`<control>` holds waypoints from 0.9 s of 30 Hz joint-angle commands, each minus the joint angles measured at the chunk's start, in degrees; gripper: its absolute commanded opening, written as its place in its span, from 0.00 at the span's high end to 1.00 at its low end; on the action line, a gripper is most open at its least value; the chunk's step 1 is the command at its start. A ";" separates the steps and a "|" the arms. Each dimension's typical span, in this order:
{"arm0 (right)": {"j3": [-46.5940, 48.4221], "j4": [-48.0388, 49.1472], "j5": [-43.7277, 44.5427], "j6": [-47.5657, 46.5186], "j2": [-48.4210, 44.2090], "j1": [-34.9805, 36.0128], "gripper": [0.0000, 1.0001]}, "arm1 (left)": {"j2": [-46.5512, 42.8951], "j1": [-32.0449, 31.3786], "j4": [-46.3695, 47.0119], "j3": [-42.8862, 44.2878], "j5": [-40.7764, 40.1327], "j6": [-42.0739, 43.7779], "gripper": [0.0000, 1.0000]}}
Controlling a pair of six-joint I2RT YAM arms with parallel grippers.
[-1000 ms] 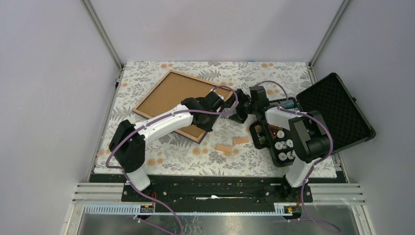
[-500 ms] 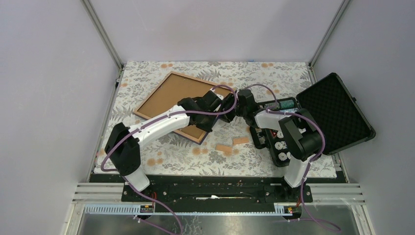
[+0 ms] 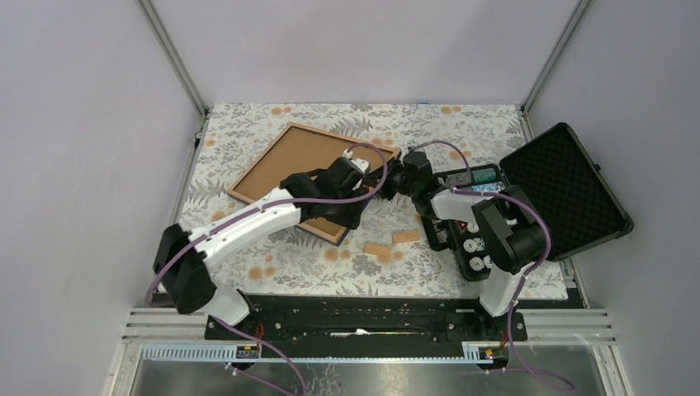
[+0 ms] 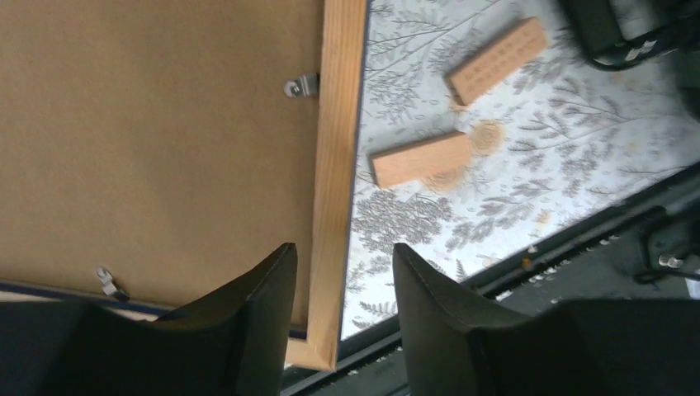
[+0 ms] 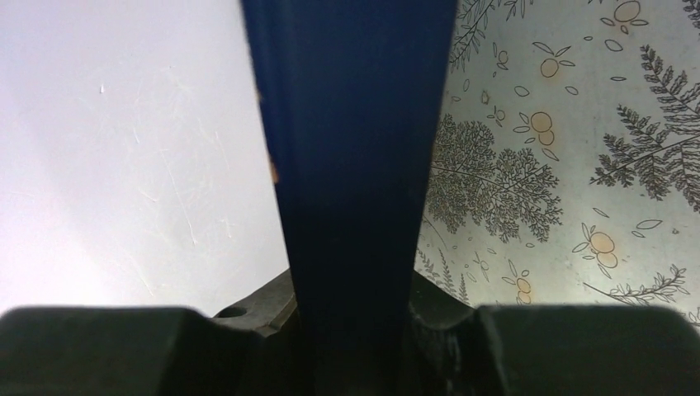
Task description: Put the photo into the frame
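The frame (image 3: 257,158), back side up, is held off the flowered cloth at its right corner, its brown backing board (image 3: 297,161) filling it. The photo is hidden from every view. My left gripper (image 3: 355,213) hovers over the frame's near right rim. In the left wrist view its jaws (image 4: 345,260) stand open astride the light-wood rim (image 4: 334,165), with a gap on each side. My right gripper (image 3: 391,180) is at the frame's right corner. In the right wrist view it (image 5: 351,309) is shut on the navy rim (image 5: 351,124), which fills the space between the fingers.
Two small wooden blocks (image 3: 378,248) (image 3: 405,237) lie on the cloth just right of the frame's near corner. An open black case (image 3: 561,190) with a foam lid sits at the right, with a tray of small parts (image 3: 466,235) beside it. Metal clips (image 4: 301,85) sit on the backing's edge.
The right gripper moved left to the frame's corner and closed on its rim. The left gripper opened off the rim, and the left arm's elbow swung left.
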 commanded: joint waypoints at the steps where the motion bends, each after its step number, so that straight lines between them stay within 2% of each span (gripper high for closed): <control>1: 2.32 0.07 3.86 -7.58 -5.28 -0.06 1.00 | -9.13 -0.72 4.46 -1.34 3.34 -3.40 0.40; 4: 3.83 -0.65 2.91 -14.46 -6.89 -0.15 1.00 | -12.99 -0.70 4.55 -1.11 4.62 -3.58 0.31; 7: 5.52 -2.33 3.15 -23.97 -9.78 -0.13 1.00 | -16.45 -0.72 2.85 0.99 4.72 -3.49 0.29; 10: 9.24 -8.02 3.70 -36.34 -11.67 -0.13 1.00 | -20.96 -0.68 1.32 2.85 4.73 -3.52 0.27; 14: 13.87 -12.77 3.32 -48.04 -12.68 -0.11 1.00 | -26.44 -0.68 1.12 4.29 4.73 -2.56 0.25; 17: 14.09 -10.05 -0.61 -56.14 -13.45 0.44 1.00 | -30.53 -0.72 1.10 4.77 3.24 -2.09 0.24; 19: 14.17 -10.02 0.47 -59.34 -14.12 0.98 1.00 | -33.24 -0.72 0.83 5.35 1.87 -2.27 0.24; 23: 13.95 -8.16 -4.32 -66.90 -14.83 2.62 1.00 | -37.23 -0.73 -2.93 10.08 -0.71 -1.69 0.22; 27: 8.80 1.14 -4.77 -77.56 -15.63 4.83 1.00 | -40.19 -0.70 -5.69 14.62 -3.03 -1.72 0.20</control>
